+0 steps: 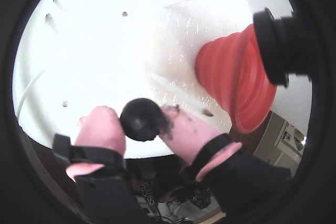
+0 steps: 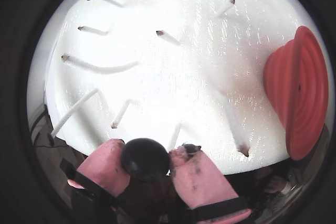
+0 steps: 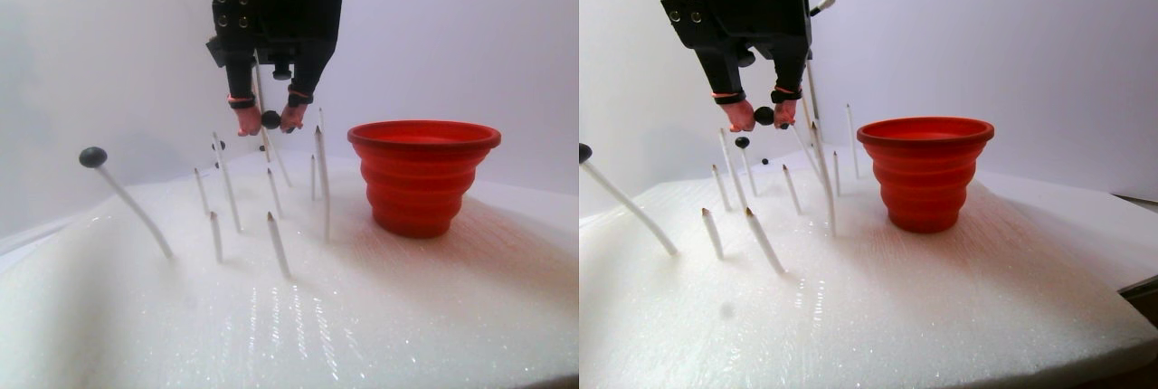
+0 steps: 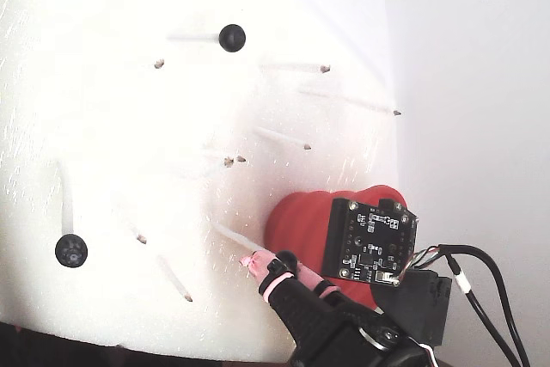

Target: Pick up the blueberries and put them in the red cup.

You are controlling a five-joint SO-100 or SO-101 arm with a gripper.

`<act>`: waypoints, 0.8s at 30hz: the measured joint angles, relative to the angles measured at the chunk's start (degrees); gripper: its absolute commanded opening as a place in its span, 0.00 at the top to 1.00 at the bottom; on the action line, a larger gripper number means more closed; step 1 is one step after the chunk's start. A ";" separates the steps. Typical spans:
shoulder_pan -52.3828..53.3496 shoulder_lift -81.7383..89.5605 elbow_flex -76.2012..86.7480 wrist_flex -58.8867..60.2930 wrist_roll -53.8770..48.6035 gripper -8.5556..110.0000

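Pink-padded, the gripper [image 3: 270, 121] is pinched on one blueberry [image 2: 145, 159], held above the foam [image 3: 380, 317], left of the red cup [image 3: 423, 176] in the stereo pair view and near rim height.

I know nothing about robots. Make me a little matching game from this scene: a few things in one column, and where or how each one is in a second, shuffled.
Things:
1. gripper
2. red cup
3. blueberry on the leaning stick
4. white foam sheet

States:
A. stands upright on the foam
B. perched on a stick tip, untouched
C. shut on a blueberry, raised above the sticks
D. lies under everything, with the sticks stuck into it

Pairs: 1-C, 2-A, 3-B, 4-D
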 measured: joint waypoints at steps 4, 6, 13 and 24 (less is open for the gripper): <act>0.44 2.29 0.00 1.76 -0.70 0.82; 0.97 3.52 0.00 2.72 -0.88 0.82; 3.25 6.59 0.09 5.01 -2.02 0.82; 6.94 6.77 0.09 5.36 -4.48 0.82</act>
